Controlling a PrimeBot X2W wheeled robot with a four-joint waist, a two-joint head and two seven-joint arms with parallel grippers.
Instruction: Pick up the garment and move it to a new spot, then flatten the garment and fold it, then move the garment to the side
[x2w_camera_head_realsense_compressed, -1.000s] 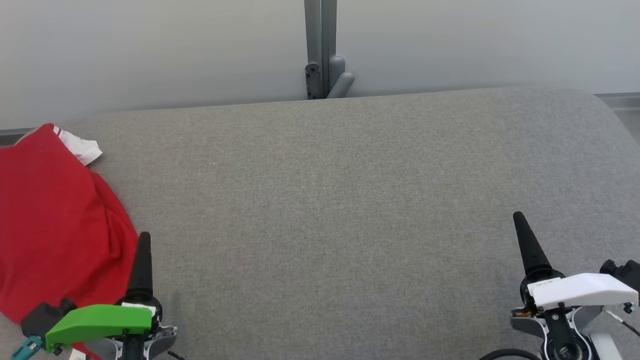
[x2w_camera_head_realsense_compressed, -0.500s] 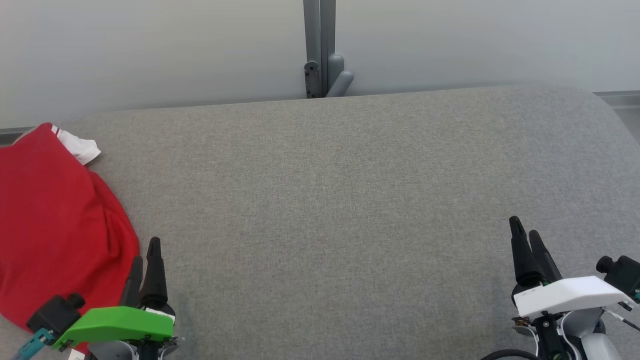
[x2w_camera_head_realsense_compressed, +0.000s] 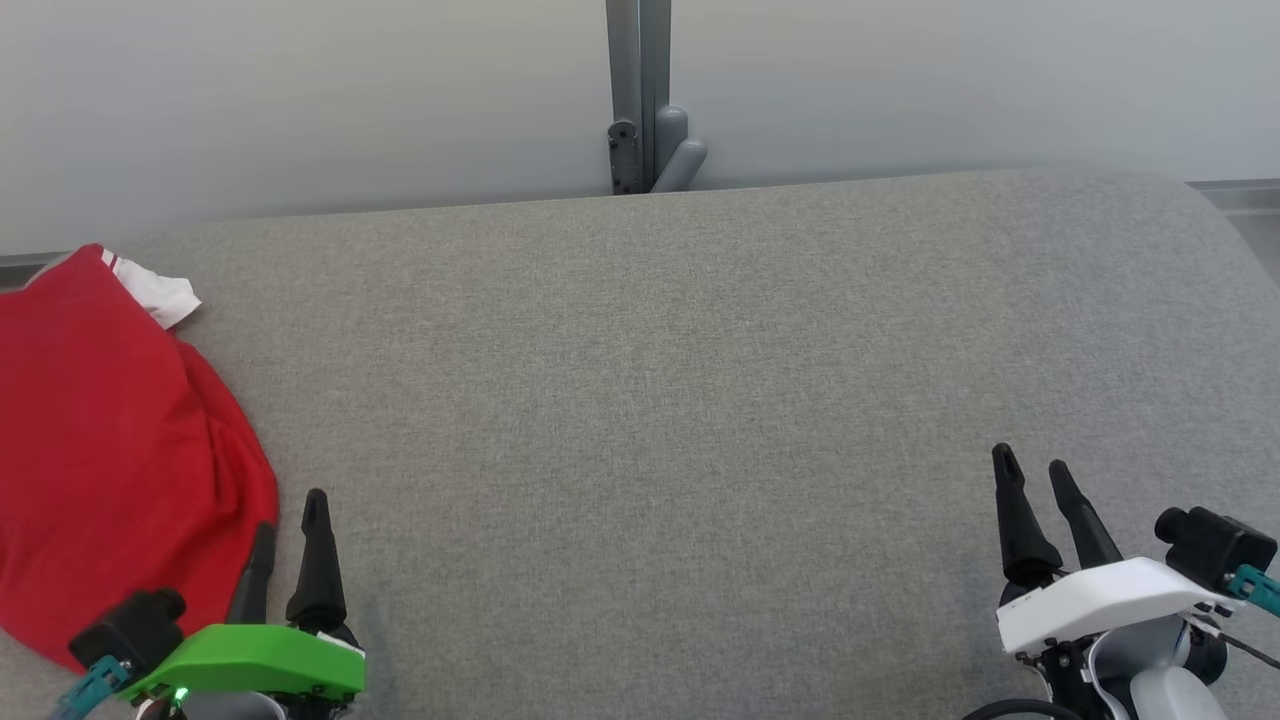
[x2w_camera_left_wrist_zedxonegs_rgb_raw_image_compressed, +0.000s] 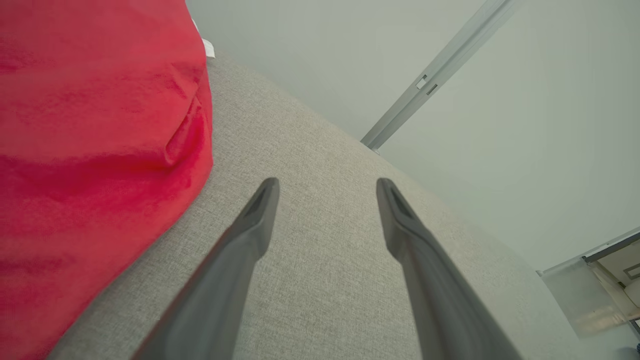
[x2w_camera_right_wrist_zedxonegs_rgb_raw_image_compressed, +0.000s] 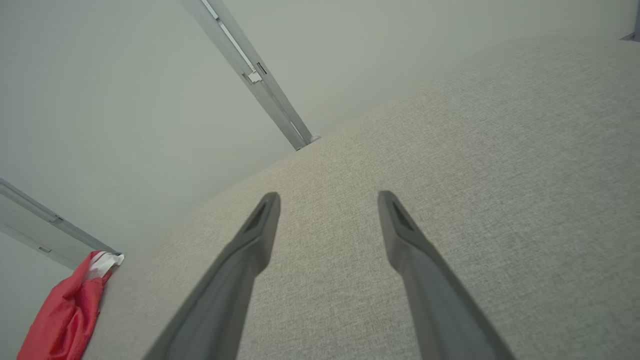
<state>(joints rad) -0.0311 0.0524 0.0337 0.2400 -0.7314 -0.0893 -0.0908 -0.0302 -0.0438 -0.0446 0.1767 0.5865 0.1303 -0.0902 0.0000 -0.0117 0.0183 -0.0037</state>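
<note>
The shirt (x2w_camera_head_realsense_compressed: 110, 440) lies in a loose red heap at the left edge of the head view, from the upper left down towards the lower left corner. It rests on the grey cloth-covered surface (x2w_camera_head_realsense_compressed: 680, 400), with one white sleeve (x2w_camera_head_realsense_compressed: 160, 292) and its red-and-white striped trim poking out at the top of the heap. Soft folds run across the red cloth, and it looks bunched rather than spread flat, though part of it runs out of the frame. Just beside its lower right edge, at the bottom left of the head view, sits the left gripper (x2w_camera_head_realsense_compressed: 289, 512) under a green cover (x2w_camera_head_realsense_compressed: 250, 660). Its two dark fingers are spread apart and point up the frame with nothing between them. In the head view the nearer finger overlaps the red hem. The left wrist view shows both fingers over bare grey cloth, with the shirt filling the left side of that frame close to the left finger but apart from it. Far across the surface, at the bottom right of the head view, the right gripper (x2w_camera_head_realsense_compressed: 1030, 460) sits under a white cover (x2w_camera_head_realsense_compressed: 1090, 595). Its fingers are likewise parted and hold nothing. In the right wrist view the shirt is a small red shape in the lower left corner. Behind the surface stands a pale wall (x2w_camera_head_realsense_compressed: 300, 100), with a grey metal post (x2w_camera_head_realsense_compressed: 640, 80) at the top centre.
</note>
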